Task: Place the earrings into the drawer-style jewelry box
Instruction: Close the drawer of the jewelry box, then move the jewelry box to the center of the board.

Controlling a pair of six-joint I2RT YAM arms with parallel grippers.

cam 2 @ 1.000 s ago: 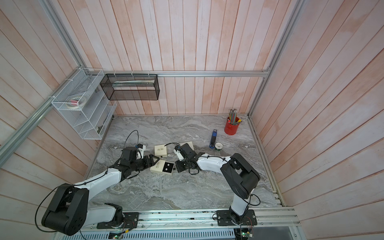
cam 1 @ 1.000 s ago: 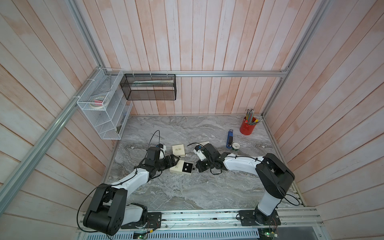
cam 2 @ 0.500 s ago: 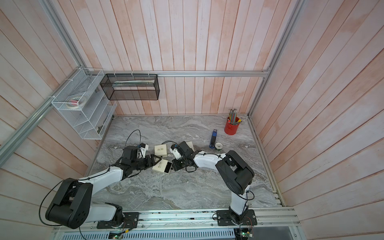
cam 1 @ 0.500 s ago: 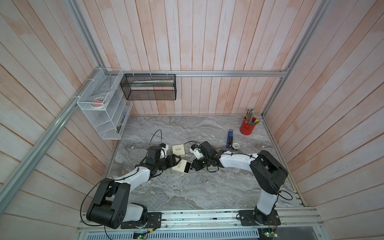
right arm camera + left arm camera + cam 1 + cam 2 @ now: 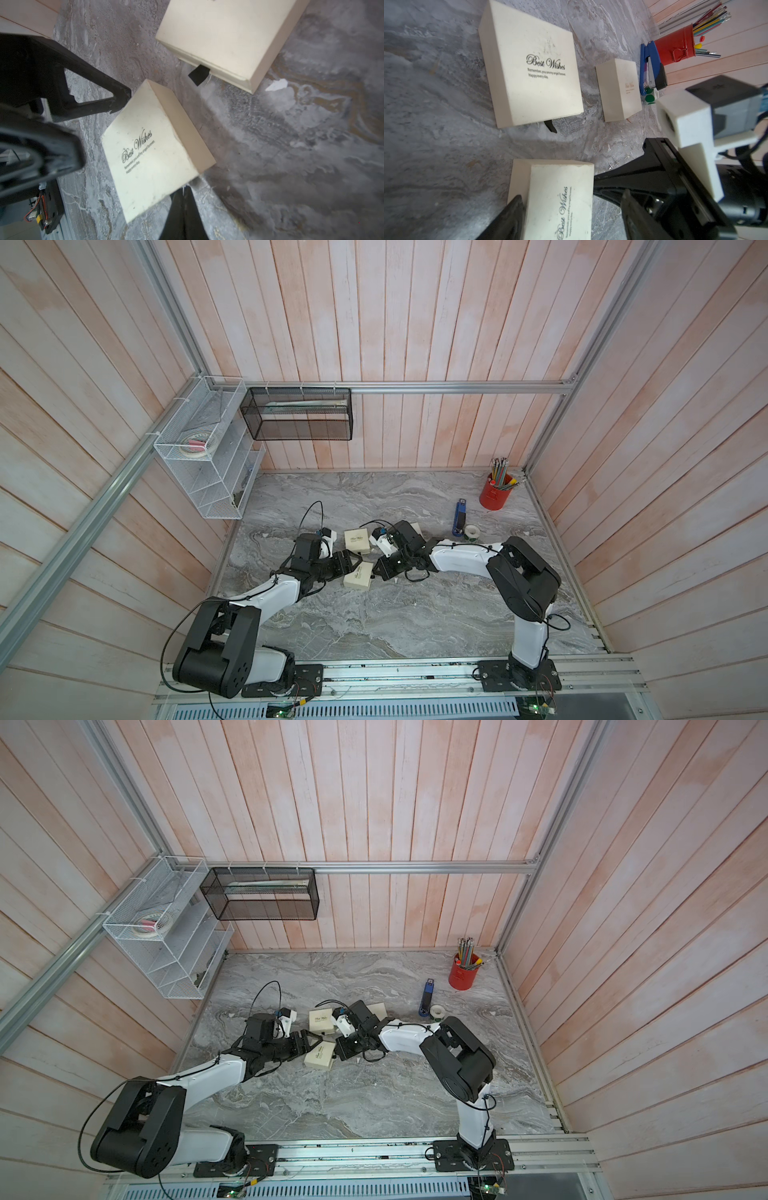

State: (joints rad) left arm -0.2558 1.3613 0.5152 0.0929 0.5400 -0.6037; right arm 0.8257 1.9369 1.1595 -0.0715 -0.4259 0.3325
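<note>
Jewelry box point(image 5: 359, 577) sits between spread left claw point(image 5: 357, 562) and pressed-together right claw point(image 5: 182, 192).

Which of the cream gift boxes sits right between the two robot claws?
The jewelry box lying askew nearest the robot's bases: left gripper and right gripper flank it. The black-tabbed box and the small box lie behind.

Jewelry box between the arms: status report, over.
Left gripper open, straddling jewelry box. Right gripper shut, tip at its edge. Box looks closed; earrings not in view. Second box close by, not touching.
</note>
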